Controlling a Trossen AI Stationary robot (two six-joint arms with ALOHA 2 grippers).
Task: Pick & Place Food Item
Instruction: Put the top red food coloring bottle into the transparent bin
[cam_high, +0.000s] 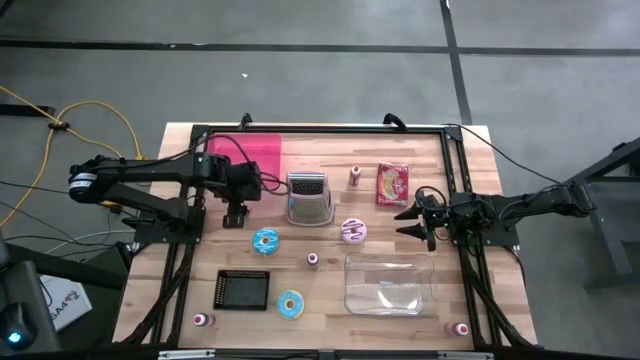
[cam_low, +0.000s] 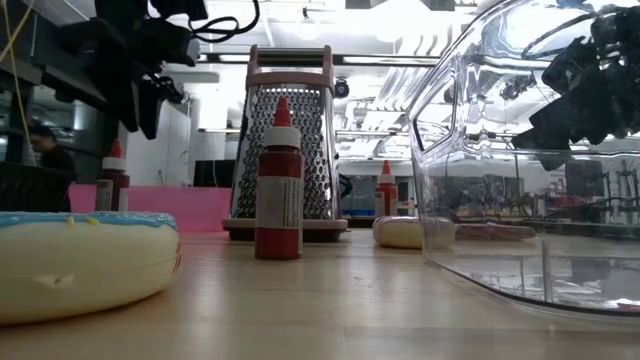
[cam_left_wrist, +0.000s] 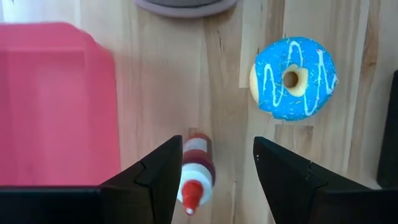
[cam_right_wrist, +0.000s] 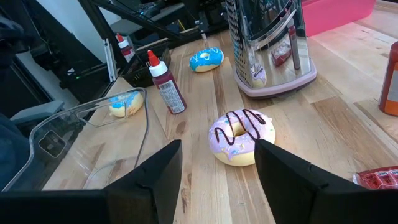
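A pink-iced donut with dark stripes (cam_high: 354, 231) (cam_right_wrist: 241, 137) lies flat on the wooden table. My right gripper (cam_high: 410, 222) (cam_right_wrist: 217, 168) is open just to its right, fingers pointing at it without touching. A blue-iced donut (cam_high: 266, 241) (cam_left_wrist: 293, 78) lies flat left of centre. My left gripper (cam_high: 236, 215) (cam_left_wrist: 214, 168) is open above the table, up and to the left of that donut, over a small red sauce bottle (cam_left_wrist: 198, 165). A third donut (cam_high: 291, 305) lies near the front edge. A clear plastic container (cam_high: 390, 284) stands at front right.
A metal grater (cam_high: 309, 196) stands mid-table, a pink open bin stands at the far left, and a red packet (cam_high: 393, 183) lies at the far right. A black tray (cam_high: 243, 289) lies front left. Small sauce bottles (cam_high: 312, 260) (cam_high: 354, 177) stand about.
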